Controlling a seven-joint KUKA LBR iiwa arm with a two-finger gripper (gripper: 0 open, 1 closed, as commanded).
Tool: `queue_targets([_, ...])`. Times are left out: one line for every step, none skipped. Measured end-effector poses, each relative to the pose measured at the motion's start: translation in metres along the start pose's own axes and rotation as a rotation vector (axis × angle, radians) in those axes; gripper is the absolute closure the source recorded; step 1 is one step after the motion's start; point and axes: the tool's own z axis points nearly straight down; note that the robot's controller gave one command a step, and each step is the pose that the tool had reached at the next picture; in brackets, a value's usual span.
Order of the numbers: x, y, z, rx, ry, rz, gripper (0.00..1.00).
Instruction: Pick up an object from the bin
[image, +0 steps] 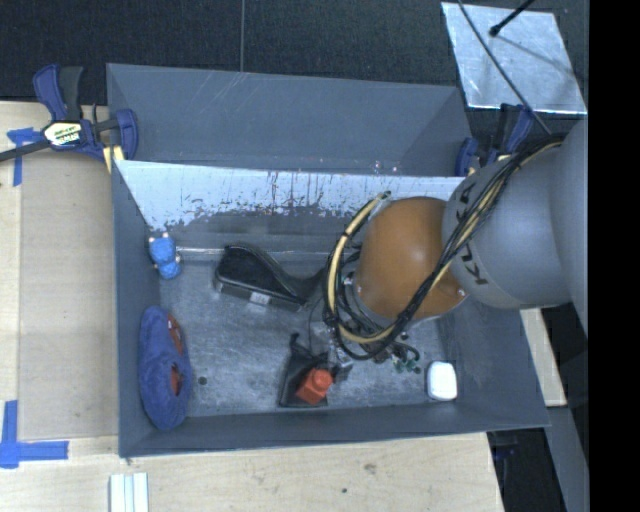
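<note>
My gripper (328, 352) hangs low in the bin's front middle, mostly hidden under the arm's wrist. Just in front of it and touching or nearly touching it lies a black wedge-shaped object with an orange-red knob (306, 382), close to the front wall. A black stapler-like tool (252, 277) lies behind and to the left of the gripper. A small white rounded block (441, 381) rests to the gripper's right by the front wall.
A crumpled blue cloth item with orange patches (162, 367) lies along the left wall. A small blue and white figure (164, 255) stands in the back left corner. The arm and its cables cover the bin's right half.
</note>
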Motion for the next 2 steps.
queue_targets([-0.01, -0.004, 0.001, -0.001, 0.004, -0.019, 1.0])
queue_targets([-0.008, -0.01, -0.197, 0.003, -0.007, -0.096, 1.0])
